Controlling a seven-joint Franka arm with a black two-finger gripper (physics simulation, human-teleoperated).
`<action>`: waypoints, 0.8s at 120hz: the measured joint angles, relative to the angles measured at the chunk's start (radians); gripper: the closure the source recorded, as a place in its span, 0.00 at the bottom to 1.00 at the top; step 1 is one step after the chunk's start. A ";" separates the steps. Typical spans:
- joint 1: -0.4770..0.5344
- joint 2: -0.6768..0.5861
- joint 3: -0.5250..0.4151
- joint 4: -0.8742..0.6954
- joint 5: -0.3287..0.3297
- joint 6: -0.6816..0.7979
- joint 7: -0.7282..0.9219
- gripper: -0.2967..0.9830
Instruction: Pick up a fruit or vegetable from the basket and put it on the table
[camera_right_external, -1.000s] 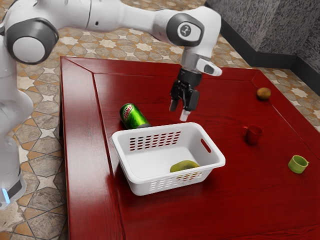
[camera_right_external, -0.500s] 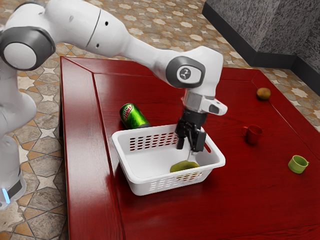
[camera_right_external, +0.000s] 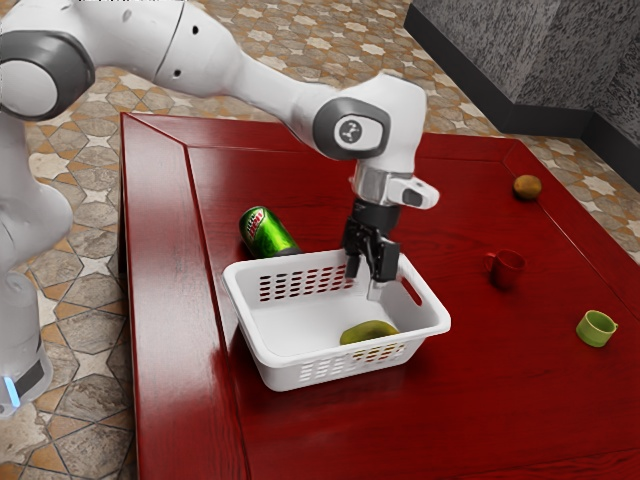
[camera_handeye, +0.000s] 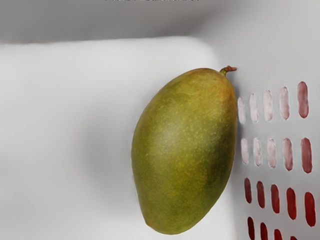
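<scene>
My gripper (camera_right_external: 364, 282) hangs open over the white basket (camera_right_external: 436, 318), its fingertips around the height of the rim, with nothing between them. Below it, a green-yellow mango (camera_right_external: 368, 332) lies on the basket floor by the perforated long wall nearest the exterior camera. In the wrist view the whole mango (camera_handeye: 185, 150) is visible, its stem end close to the slotted basket wall (camera_handeye: 277, 125). A gap separates the gripper from the fruit. The red table (camera_right_external: 480, 400) surrounds the basket.
A green soda can (camera_right_external: 268, 233) lies behind the basket in the exterior view. Toward the exterior view's right are a red mug (camera_right_external: 506, 268), a green cup (camera_right_external: 596, 328) and a brownish round fruit (camera_right_external: 527, 187). Bare tabletop lies between basket and mug.
My hand has come down from above the basket's far rim to over its inside. Since half a second ago it has risen slightly and shifted toward the exterior view's left. The mango stays put.
</scene>
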 joint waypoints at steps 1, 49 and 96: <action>0.001 0.001 0.000 -0.001 0.004 0.001 0.001 0.24; -0.094 0.000 -0.001 -0.046 0.009 0.019 0.035 0.24; -0.033 0.045 -0.001 -0.048 -0.013 0.026 0.056 0.24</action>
